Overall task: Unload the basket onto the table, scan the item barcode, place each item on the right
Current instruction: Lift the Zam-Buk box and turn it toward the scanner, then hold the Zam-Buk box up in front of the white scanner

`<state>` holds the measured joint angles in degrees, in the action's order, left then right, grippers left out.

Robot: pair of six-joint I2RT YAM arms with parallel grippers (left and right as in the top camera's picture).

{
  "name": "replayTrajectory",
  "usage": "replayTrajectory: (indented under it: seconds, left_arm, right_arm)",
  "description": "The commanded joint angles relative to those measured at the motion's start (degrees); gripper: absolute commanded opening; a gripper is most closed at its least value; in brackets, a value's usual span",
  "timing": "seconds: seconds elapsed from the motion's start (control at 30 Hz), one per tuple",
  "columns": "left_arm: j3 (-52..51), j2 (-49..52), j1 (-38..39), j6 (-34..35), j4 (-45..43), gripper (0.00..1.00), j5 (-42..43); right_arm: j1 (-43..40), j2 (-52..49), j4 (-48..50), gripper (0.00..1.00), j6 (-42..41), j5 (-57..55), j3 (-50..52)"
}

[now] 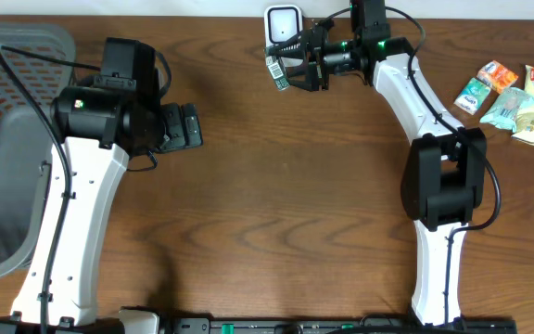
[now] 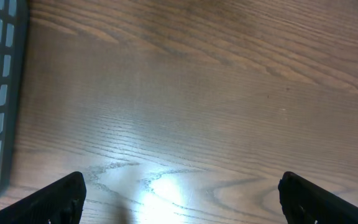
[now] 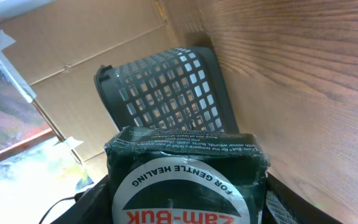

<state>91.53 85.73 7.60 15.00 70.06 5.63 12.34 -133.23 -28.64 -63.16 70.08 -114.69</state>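
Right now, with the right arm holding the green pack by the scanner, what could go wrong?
The Zam-Buk pack in the right gripper shows its white label upward in the overhead view, so the scanner may miss the barcode. The pack hangs close beside the scanner; turning it could bump the scanner.

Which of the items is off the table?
The dark green Zam-Buk pack, held in the right pincer by the white scanner; the other packets lie loose at the far right.

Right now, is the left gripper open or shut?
Open. The left gripper shows its fingers far apart in the wrist view, with only table wood between them.
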Motion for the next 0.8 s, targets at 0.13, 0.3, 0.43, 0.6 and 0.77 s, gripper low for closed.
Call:
replayTrajectory:
  seconds: [0.13, 0.3, 0.43, 0.6, 0.77]
  left_arm:
    - [0.15, 0.00, -0.13, -0.15, 0.02, 0.98, -0.33]
    - [0.15, 0.00, -0.13, -0.15, 0.02, 0.98, -0.33]
    - [0.15, 0.00, -0.13, -0.15, 0.02, 0.98, -0.35]
    - [0.15, 0.00, -0.13, -0.15, 0.02, 0.98, -0.33]
    - [0.15, 0.00, -0.13, -0.15, 0.02, 0.98, -0.33]
  right_arm:
    - [0.42, 1.75, 0.00, 0.39, 9.33, -6.01, -0.90]
    - [1.60, 1.75, -0.76, 0.45, 17.64, -14.21, -0.90]
    - [3.17, 1.75, -0.94, 0.48, 26.56, -24.61, -0.90]
    - [5.46, 1.75, 0.28, 0.49, 34.01, -39.41, -0.90]
    - [7.63, 1.75, 6.19, 0.52, 41.59, -55.74, -0.90]
